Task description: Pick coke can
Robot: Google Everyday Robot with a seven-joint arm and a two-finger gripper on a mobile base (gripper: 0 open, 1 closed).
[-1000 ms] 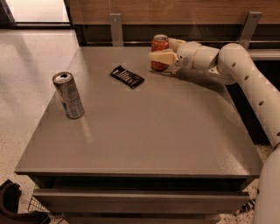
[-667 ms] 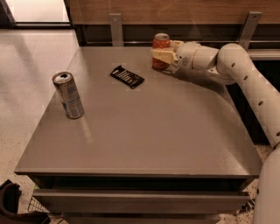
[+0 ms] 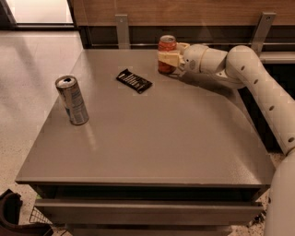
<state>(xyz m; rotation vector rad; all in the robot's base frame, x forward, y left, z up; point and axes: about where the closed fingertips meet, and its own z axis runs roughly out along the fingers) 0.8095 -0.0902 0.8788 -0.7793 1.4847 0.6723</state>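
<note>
Red coke can (image 3: 166, 45), far edge of bench (image 3: 152, 138): pincer (image 3: 168, 58) clamped around its middle. Risk: a loose hold lets coke can slip or tip when lifted.

My gripper (image 3: 167, 59) sits near the far edge of the grey table (image 3: 152, 138). Just left of it and a little nearer lies a flat dark packet (image 3: 133, 80) with pale stripes. Well apart from both, near the table's left edge, a silver-and-blue slim can (image 3: 72, 100) stands upright. Behind the table runs a wood-panelled wall (image 3: 207, 9) with two metal brackets (image 3: 122, 30). Pale floor (image 3: 32, 69) spreads to the left.
</note>
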